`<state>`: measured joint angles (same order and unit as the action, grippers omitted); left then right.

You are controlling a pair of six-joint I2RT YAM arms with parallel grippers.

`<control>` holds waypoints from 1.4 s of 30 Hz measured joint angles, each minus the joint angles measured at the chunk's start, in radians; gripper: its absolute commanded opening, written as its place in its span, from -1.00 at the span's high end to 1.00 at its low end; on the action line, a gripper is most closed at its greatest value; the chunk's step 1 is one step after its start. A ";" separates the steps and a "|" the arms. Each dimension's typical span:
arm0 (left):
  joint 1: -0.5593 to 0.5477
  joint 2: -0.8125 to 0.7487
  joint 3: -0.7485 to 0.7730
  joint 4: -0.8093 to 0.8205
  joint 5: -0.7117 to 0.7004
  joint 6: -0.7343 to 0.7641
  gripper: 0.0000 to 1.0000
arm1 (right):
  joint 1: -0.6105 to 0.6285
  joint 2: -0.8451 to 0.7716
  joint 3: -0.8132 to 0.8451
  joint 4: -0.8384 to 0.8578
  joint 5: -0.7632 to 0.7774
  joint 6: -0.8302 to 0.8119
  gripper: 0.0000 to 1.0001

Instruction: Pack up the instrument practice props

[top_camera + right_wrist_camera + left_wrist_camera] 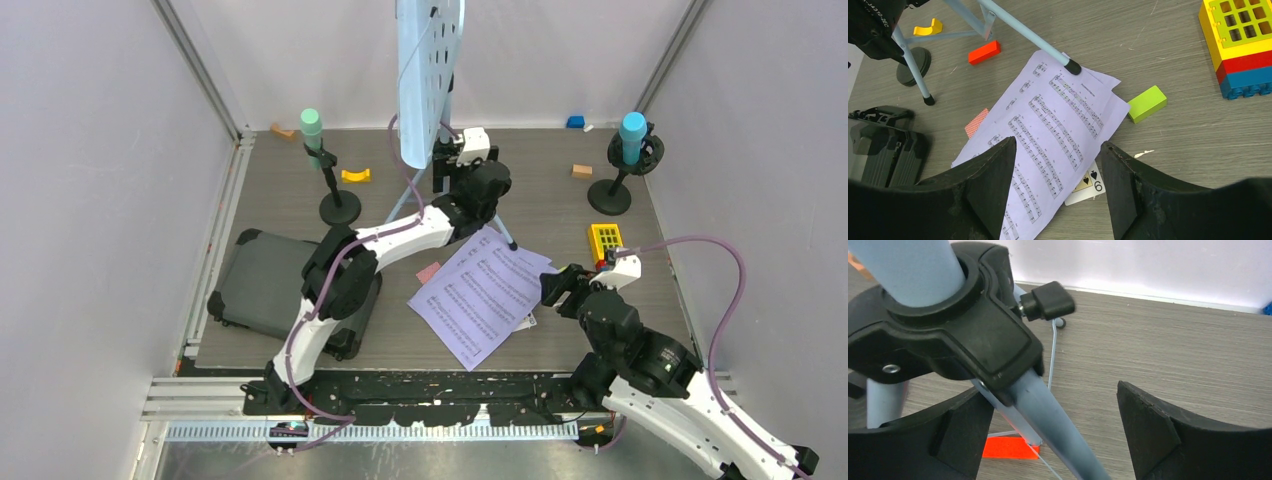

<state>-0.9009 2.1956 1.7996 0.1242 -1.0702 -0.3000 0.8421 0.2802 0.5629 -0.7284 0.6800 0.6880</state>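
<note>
The pale blue perforated music rack [430,80] stands upright at the back centre on its tripod. My left gripper [447,165] is low at its pole and open. In the left wrist view one blue tripod leg [1048,410] runs down between the jaws under the black hub [948,335], nearer the left finger, with a wide gap to the right one. Lilac sheet-music pages [480,295] lie on the floor, one tripod foot resting on them. My right gripper [1057,145] hovers open above the pages [1058,115]. A green microphone [312,128] and a blue microphone [632,135] stand on black round-based poles.
A dark grey case [265,285] lies at the left by the left arm. A yellow block stack [1235,45], a green block [1147,103], a red block [984,52] and a six-of-spades card [1088,185] lie around the pages. A yellow arch [355,176] and a tan block [582,170] sit further back.
</note>
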 measured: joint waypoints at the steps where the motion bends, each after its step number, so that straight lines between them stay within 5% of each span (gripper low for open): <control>1: 0.002 0.000 0.002 -0.018 0.010 -0.027 -0.69 | 0.000 -0.003 0.000 -0.003 0.001 0.000 -0.37; 7: 0.069 -0.010 -0.008 -0.090 0.117 -0.192 -0.42 | 0.000 -0.008 0.000 -0.010 0.008 0.000 -0.37; 18: 0.101 -0.042 -0.053 -0.047 0.198 -0.209 0.12 | 0.000 -0.008 0.000 -0.010 0.011 0.000 -0.37; 34: 0.148 -0.158 -0.246 0.105 0.592 -0.039 0.26 | 0.000 -0.008 0.000 -0.010 0.011 0.000 -0.37; 42: 0.205 -0.208 -0.306 0.125 0.801 0.014 0.11 | 0.000 -0.008 0.000 -0.010 0.011 0.003 -0.37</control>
<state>-0.6956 1.9873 1.4933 0.2489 -0.2687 -0.2859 0.8421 0.2726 0.5629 -0.7387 0.6907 0.6910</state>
